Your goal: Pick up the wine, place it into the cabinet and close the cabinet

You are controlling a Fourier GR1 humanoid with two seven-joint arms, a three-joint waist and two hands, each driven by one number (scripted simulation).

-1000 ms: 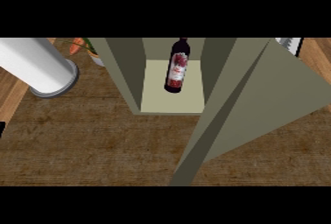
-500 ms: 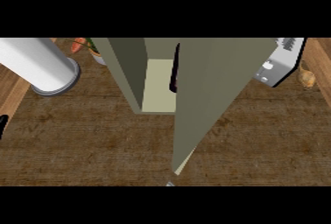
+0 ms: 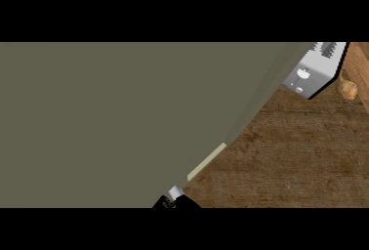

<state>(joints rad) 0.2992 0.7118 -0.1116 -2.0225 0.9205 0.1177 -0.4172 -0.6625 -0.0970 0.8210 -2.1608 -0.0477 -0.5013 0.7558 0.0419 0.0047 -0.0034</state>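
Only 1 robot hand (image 3: 175, 201), likely the right, shows as a dark sliver at the lower edge, against the cabinet door (image 3: 122, 122). Whether it is open or closed cannot be told. It should keep a steady push until the door sits flush. The door hides the wine, presumably inside the cabinet, and bare table (image 3: 288, 161) shows at right.
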